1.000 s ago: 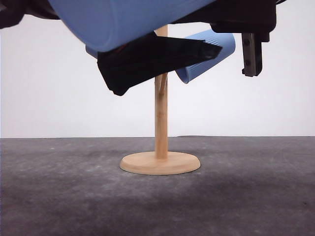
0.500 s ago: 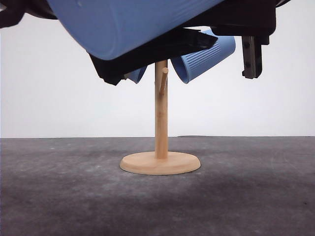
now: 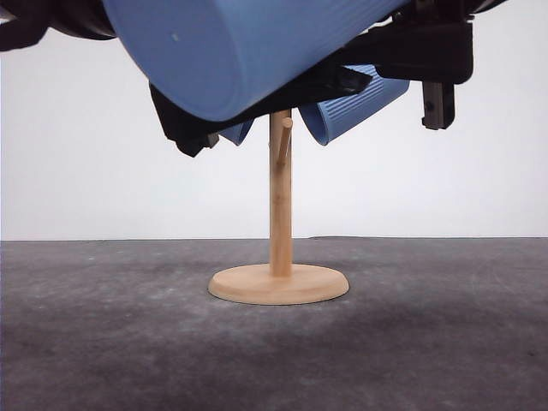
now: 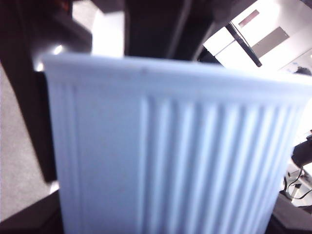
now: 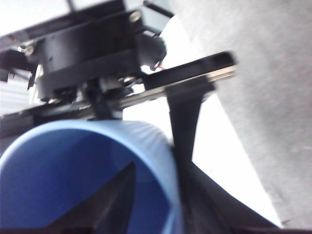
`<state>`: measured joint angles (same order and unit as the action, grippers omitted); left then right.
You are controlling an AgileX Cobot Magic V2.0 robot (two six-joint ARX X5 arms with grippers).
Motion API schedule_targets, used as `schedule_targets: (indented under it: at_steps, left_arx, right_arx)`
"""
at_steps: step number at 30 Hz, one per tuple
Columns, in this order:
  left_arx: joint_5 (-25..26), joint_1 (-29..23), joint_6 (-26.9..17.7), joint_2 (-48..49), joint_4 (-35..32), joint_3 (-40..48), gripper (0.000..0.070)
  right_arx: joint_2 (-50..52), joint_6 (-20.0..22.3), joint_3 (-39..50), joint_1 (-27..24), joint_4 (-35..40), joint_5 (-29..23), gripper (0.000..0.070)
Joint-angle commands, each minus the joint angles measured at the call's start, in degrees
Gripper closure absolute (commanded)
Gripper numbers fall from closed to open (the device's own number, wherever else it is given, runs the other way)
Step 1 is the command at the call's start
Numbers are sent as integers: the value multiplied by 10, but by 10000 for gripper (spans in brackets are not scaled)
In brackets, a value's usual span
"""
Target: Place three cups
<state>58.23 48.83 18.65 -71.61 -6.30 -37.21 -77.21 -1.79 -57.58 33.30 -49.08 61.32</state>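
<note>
Cup [image 3: 248, 51] looks light, stiff, ribbed; pinch its wall. Right gripper [image 5: 146, 195] pinches the rim. Left: can't tell.

Held cup [image 3: 248, 51] cropped; stand top [image 3: 280, 116] hidden.

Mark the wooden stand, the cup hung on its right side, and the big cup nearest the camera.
wooden stand [image 3: 280, 197]: front view, middle of its upright post.
hung cup [image 3: 342, 114]: front view, ribbed side wall.
nearest cup [image 3: 248, 47]: front view, its blue side.
</note>
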Motion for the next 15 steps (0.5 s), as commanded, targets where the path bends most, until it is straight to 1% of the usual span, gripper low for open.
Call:
schedule_targets:
  at_steps: [1,11,15]
  left_arx:
    - [1,3,12,-7,-10,-8,284]
    - [1,3,22,-7,-10,-8,282]
    - [0,3,36,-7,-10,-8,282]
  right_arx:
    - [-2,11,-7,-6,2,2,485]
    - [-1,37,-16,-83,-10,4,482]
    - [2,48,-25,-118,-16,4,482]
